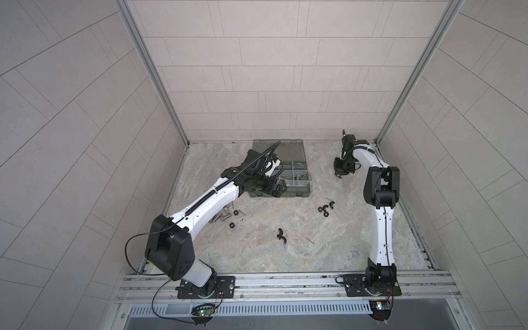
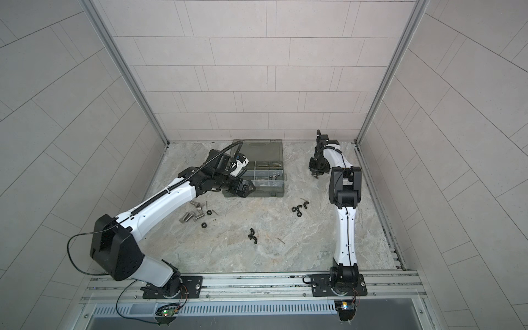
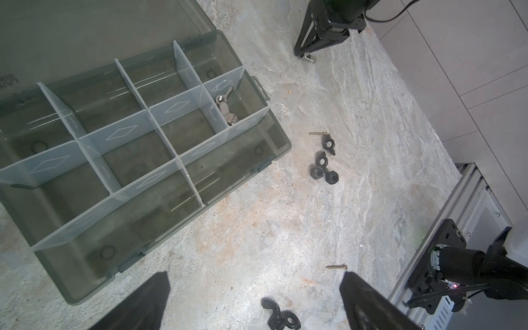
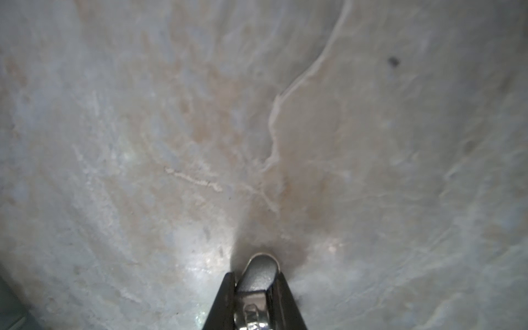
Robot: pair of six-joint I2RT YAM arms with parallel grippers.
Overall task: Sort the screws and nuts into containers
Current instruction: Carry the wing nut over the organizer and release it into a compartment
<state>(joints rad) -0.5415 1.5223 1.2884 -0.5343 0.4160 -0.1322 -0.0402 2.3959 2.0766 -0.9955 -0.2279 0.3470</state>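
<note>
My right gripper (image 4: 256,276) is shut on a silver wing nut (image 4: 261,267), low over the marble at the back right (image 1: 340,175). The grey-green case (image 1: 307,192) lies open at the back middle, and one of its containers holds silver wing nuts (image 3: 225,107). My left gripper (image 3: 254,275) hangs open and empty at the case's front left corner (image 2: 245,188). Silver bolts (image 2: 191,215) lie beside the left forearm. Black hex and wing nuts (image 3: 324,171) sit right of the case, with two black wing nuts (image 3: 281,314) nearer the front. Thin screws (image 3: 337,267) lie loose.
Tiled walls close the marble floor on three sides. The right arm's elbow (image 1: 381,185) stands tall near the right wall. An aluminium rail (image 1: 285,285) with both arm bases runs along the front edge. The case lid (image 1: 278,148) lies flat towards the back wall.
</note>
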